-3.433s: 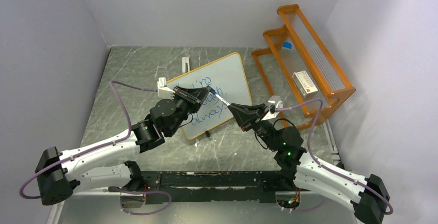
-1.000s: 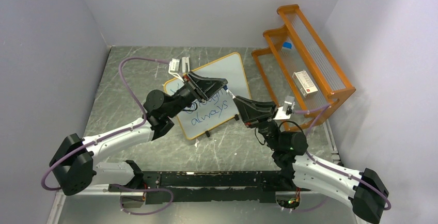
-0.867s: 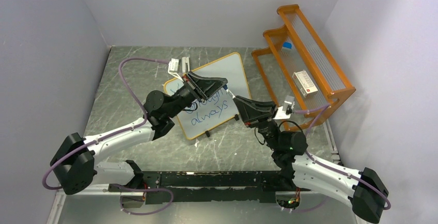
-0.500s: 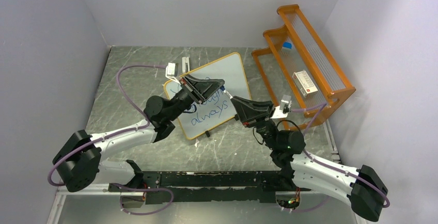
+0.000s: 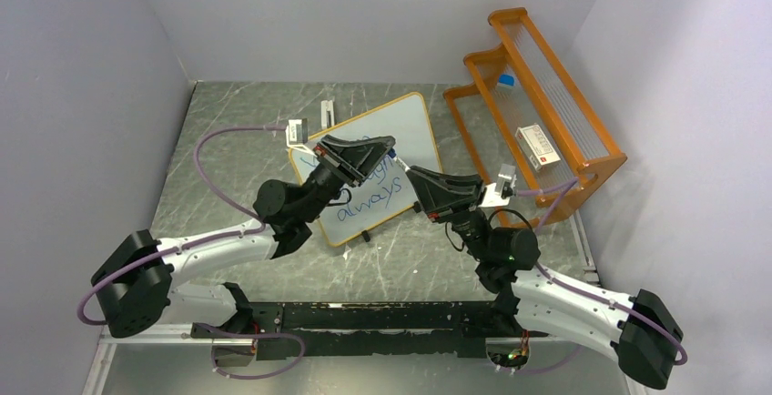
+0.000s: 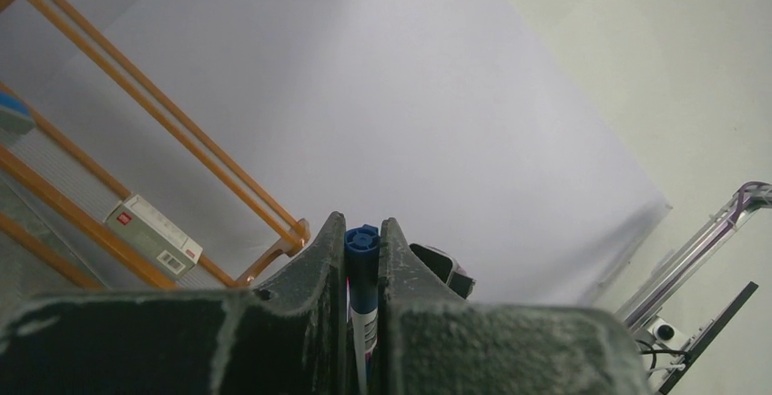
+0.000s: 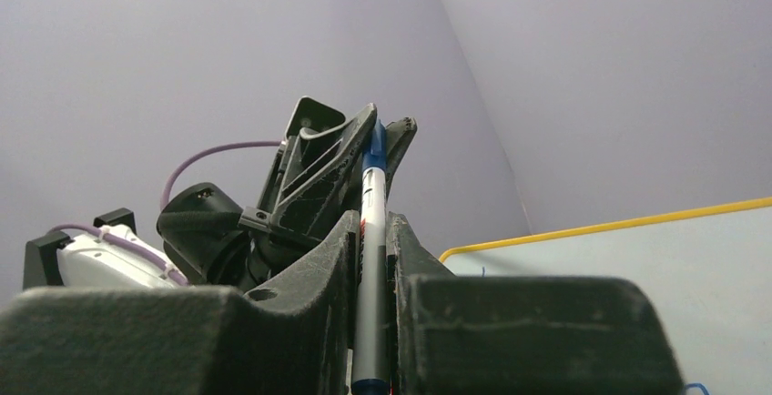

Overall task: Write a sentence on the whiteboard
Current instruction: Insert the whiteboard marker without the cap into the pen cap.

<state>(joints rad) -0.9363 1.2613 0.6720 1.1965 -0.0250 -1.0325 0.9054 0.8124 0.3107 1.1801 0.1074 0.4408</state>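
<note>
Robot lab: grey-walled marble table (image 5: 228, 131)

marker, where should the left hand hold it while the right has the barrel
By the blue end, coming from the side at a steep angle to the marker, jaws across the round tip. The right hand fills the white barrel, so only that short end sticks out. The left hand is shut on it just so.

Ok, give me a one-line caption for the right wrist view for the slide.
Two-pincer grip: the right pincer clamps the marker, the left pincer pinches its blue end; whiteboard at lower right.
</note>
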